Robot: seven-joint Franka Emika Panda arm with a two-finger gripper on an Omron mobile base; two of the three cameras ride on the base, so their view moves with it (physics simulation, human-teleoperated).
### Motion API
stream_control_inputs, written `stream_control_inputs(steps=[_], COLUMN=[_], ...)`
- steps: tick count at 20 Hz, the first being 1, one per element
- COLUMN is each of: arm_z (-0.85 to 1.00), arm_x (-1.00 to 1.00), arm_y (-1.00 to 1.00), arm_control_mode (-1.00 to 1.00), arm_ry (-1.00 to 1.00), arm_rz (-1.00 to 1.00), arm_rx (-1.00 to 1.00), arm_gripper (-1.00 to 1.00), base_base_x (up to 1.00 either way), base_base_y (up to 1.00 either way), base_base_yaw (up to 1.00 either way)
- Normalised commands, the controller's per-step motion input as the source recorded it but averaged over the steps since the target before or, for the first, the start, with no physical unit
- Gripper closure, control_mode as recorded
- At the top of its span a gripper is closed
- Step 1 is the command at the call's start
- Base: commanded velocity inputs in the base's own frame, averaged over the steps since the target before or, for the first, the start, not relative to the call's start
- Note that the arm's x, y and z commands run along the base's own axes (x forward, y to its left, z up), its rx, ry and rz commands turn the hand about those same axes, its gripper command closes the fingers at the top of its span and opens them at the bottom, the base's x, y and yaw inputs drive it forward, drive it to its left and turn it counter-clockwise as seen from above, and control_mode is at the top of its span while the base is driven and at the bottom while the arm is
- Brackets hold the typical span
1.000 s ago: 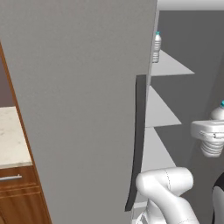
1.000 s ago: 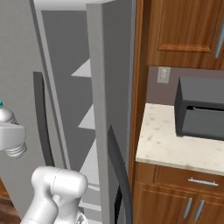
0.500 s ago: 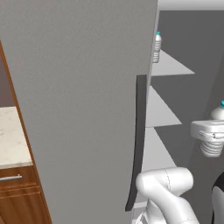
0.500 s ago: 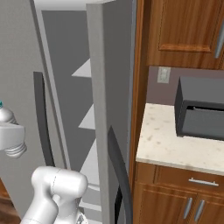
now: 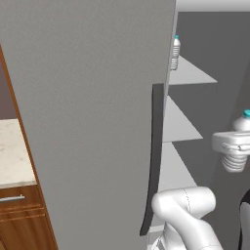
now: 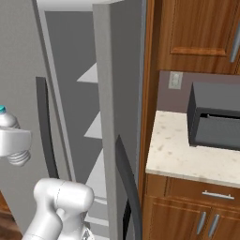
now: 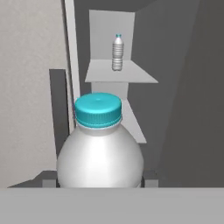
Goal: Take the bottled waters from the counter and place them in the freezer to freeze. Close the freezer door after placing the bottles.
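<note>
The freezer door (image 5: 93, 122) stands wide open and little has shifted over the last second: the arm has moved only slightly in front of the freezer (image 7: 175, 87). One bottle (image 7: 117, 52) already stands on an upper shelf (image 7: 120, 72). The gripper (image 7: 100, 183) stays clamped on the second bottle (image 7: 99, 151), its fingers mostly hidden behind it; placement looks imminent.

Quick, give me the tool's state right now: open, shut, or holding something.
Tool: shut on the second bottled water, teal cap up, in front of the open freezer.
</note>
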Motion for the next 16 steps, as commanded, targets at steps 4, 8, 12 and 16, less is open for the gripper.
stream_control_inputs(steps=[4, 8, 12, 16], arm_z=[0.01, 0.00, 0.00, 0.20], arm_x=[0.28, 0.18, 0.32, 0.32], arm_y=[-0.11, -0.02, -0.12, -0.33], arm_control_mode=[-1.00, -1.00, -1.00, -1.00], arm_ry=[0.00, -0.03, -0.14, -0.22], arm_rz=[0.16, 0.09, 0.00, -0.06], arm_rx=[0.00, 0.00, 0.00, 0.00], arm_gripper=[1.00, 1.00, 1.00, 1.00], base_base_x=[0.00, 0.00, 0.00, 0.00], base_base_y=[0.00, 0.00, 0.00, 0.00], base_base_yaw=[0.00, 0.00, 0.00, 0.00])
